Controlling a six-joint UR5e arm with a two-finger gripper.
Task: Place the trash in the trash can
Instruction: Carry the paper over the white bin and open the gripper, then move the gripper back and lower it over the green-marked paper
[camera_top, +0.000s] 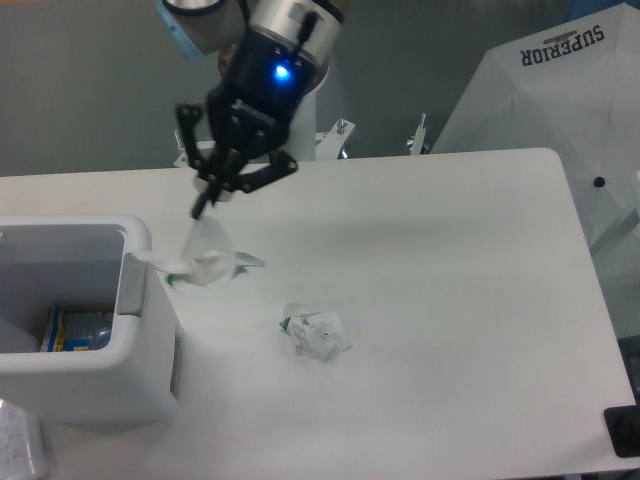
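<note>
White table (450, 300) surface fills most of the view, with a grey wall behind it at the far side. At the far right stands a white cloth object (560, 110) printed with the word "SUPERIOR". A dark item (625, 430) sits at the near right corner of the table.

The robot arm (250, 30) enters from the top, left of centre, and tilts toward the left. A blue indicator light (277, 71) glows on the wrist. The gripper (203, 205) hangs above the table, with its black linkage spread wide at the top. The jaws meet at their tips and pinch the upper edge of one piece of trash, the held wrapper (205, 258). This crumpled white wrapper with green print dangles below the jaws, clear of the table. It hangs just beside the right rim of the trash can (135, 290), at about rim height, and is not yet over the opening.

The trash can stands on the table at the near left. It is white and boxy, with a thick rim and a grey strip (131, 283) on its right inner edge. A blue and yellow item (75, 328) lies inside it.

The second wrapper (316, 333) lies on the table near the centre, well apart from the trash can and from the gripper.
</note>
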